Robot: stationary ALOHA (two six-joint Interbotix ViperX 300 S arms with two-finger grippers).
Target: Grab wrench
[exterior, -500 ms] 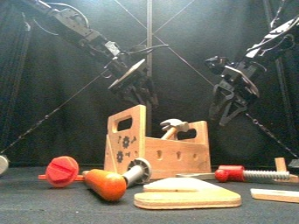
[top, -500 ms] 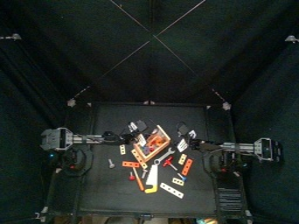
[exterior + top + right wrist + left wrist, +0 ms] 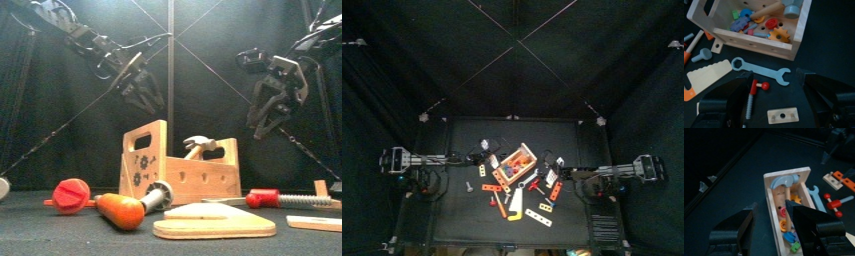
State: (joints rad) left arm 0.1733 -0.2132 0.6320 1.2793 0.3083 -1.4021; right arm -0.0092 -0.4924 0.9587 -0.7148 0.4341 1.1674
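1. Wooden toolbox (image 3: 751,30) as the landmark, sitting mid-tabletop (image 3: 834,45).
2. Right claw (image 3: 774,97) spread wide, empty, hovering beside the toolbox.
3. Left claw (image 3: 774,223) up to the left of the toolbox, apparently open and empty.
4. Pale blue wrench (image 3: 761,71) flat just beside the toolbox wall. Probably light, stiff, thin toy wood or plastic; best pinched across the narrow shank mid-length.

Scene is dim overall, enclosed by black curtains (image 3: 396,60) that swallow most light. From above, the table (image 3: 462,135) is a dark patch with only the coloured parts standing out. At table height, illumination falls from above and the front: the wooden toolbox (image 3: 181,165) is evenly lit, with a faint sheen on the table surface. Both wrist pictures are soft, their near foreground dark and blurred.
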